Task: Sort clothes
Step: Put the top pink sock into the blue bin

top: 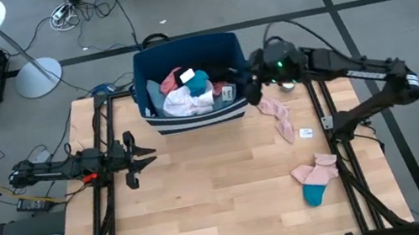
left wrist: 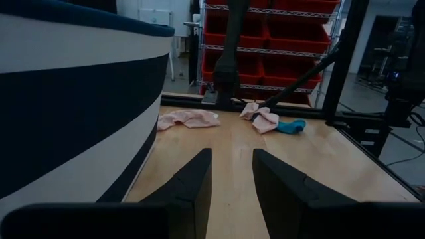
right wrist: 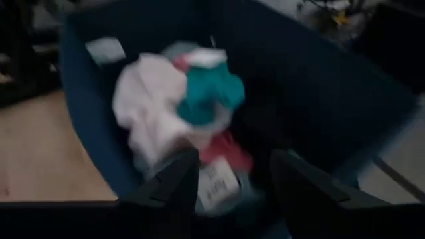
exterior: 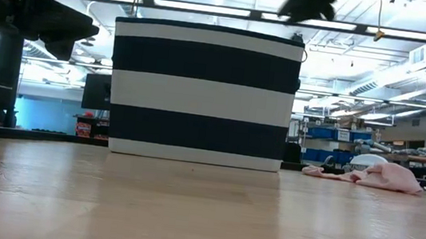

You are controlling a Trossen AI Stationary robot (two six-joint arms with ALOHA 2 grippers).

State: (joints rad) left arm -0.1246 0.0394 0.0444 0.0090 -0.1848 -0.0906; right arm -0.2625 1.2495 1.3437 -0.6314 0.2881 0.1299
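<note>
right gripper parted and empty above clothes in the far bin, left gripper slightly parted, empty, at left

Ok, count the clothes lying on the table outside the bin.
3. One pink garment lies beside the bin, by the right hand; a pink sock and a teal sock lie together farther off. The bin may hide others.

Navy-and-white striped bin; pink sock; teal sock.
</note>
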